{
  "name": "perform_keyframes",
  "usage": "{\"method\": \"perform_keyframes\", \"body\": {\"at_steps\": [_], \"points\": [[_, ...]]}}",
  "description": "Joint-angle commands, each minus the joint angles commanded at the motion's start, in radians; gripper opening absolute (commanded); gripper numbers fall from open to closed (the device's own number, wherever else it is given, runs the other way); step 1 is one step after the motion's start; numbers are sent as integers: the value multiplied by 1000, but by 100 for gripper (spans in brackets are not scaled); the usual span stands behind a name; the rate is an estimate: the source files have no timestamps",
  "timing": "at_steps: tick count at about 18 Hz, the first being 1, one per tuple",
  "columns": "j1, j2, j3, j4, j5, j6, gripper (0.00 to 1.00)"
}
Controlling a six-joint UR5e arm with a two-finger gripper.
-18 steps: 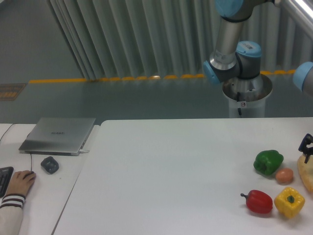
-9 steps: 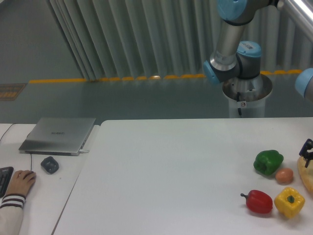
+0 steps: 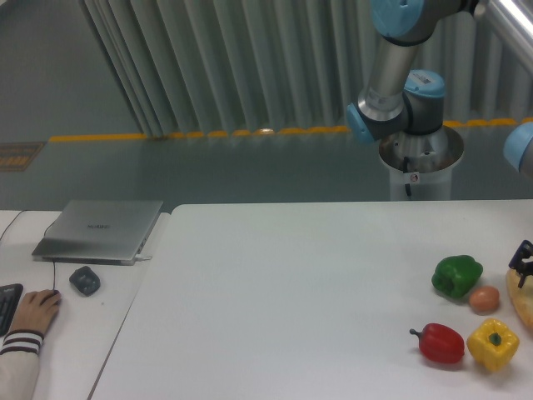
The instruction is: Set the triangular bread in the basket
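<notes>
Gripper (image 3: 525, 260) hung at the far right edge of the frame, right over the bread (image 3: 522, 298), too cropped to tell how far its fingers were parted.

Largest in view, the white table (image 3: 291, 283) filled the foreground, with the arm's (image 3: 398, 75) blue-jointed links rising behind it against a ribbed grey wall. A closed silver laptop (image 3: 100, 229) lay on the side desk at left, a dark mouse (image 3: 84, 280) just in front of it, and a person's hand (image 3: 33, 310) in a striped cuff near the corner. The pale bread lay at the table's right edge, cut off by the frame. Close by sat a green pepper (image 3: 456, 276), a red pepper (image 3: 440, 343), a yellow pepper (image 3: 493, 343), and a small brown egg (image 3: 484, 299) beside the green pepper.
</notes>
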Motion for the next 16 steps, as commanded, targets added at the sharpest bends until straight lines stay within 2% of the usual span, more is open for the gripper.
{"method": "perform_keyframes", "body": {"at_steps": [4,5,7,10,11,15,16], "points": [[0,-2,0,0,2,0,99],[0,-2,0,0,2,-5,83],[0,-3,0,-2,15,-5,73],[-3,-5,0,-3,38,-6,45],[-5,-6,0,-3,40,-6,41],[-3,2,2,-18,41,-8,10],[-5,3,3,-29,41,-8,6]]}}
